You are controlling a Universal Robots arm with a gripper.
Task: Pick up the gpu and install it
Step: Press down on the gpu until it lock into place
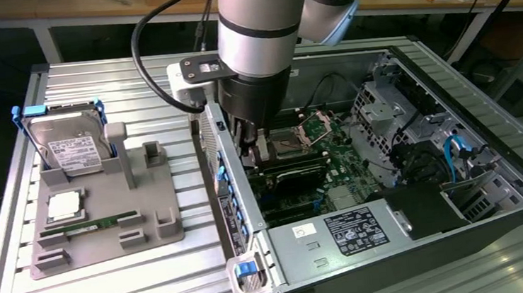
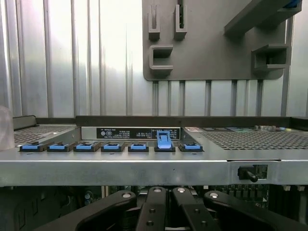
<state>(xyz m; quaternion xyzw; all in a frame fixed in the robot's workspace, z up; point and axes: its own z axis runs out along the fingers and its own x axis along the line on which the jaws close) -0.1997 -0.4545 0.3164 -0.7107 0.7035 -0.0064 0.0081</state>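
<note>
- Down inside the open computer case, the gripper sits low over the motherboard; its jaws are shut on nothing, so they do not hold the gpu.
- Labels (hard drive, power supply) are unreadable.
- Wrist view adds blue slot clips, one raised.

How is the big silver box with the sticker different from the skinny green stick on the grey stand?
The hard drive is wide and silver with a white label; the memory stick is narrow and green. The hard drive stands upright in a blue frame; the memory stick lies low in a slot. The hard drive rises well above the grey holder; the memory stick barely does. Both sit on that holder, outside the computer case.
</note>
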